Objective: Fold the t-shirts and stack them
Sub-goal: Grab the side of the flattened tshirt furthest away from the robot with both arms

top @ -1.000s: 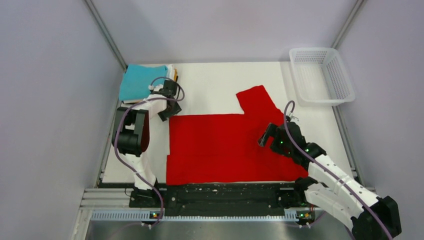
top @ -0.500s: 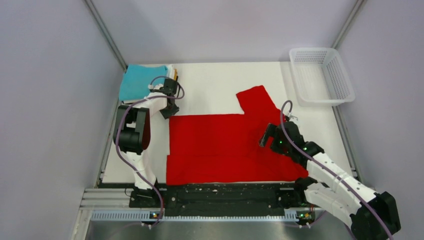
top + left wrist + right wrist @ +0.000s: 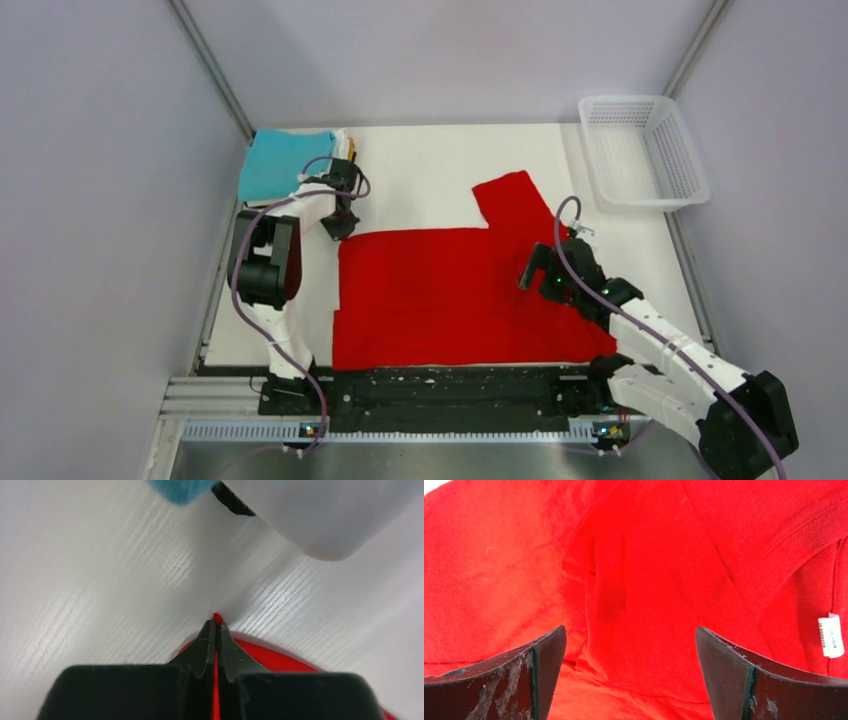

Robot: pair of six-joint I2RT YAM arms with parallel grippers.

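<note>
Since the earlier frames, the left gripper (image 3: 340, 226) had barely moved in the overhead view, staying beside the folded pile (image 3: 285, 163) at the upper left corner of the red shirt (image 3: 440, 290). In its wrist view the two fingers were pressed together with a thin line of red cloth between them, so it was pinching that corner. The right gripper (image 3: 629, 630) had shifted only slightly. It hovered over the right part of the shirt with its fingers spread wide and nothing between them, and a small white label (image 3: 831, 635) showed at the right edge of its view.

The red shirt lay flat in the middle of the table (image 3: 420, 170), with one sleeve pointing up and slightly to the left. The pile, with a teal shirt (image 3: 275, 165) on top, sat at the upper left, and the basket (image 3: 650, 203) at the upper right.

I judged that the fold was about to begin: one corner was secured, but the right side was not yet gripped.
</note>
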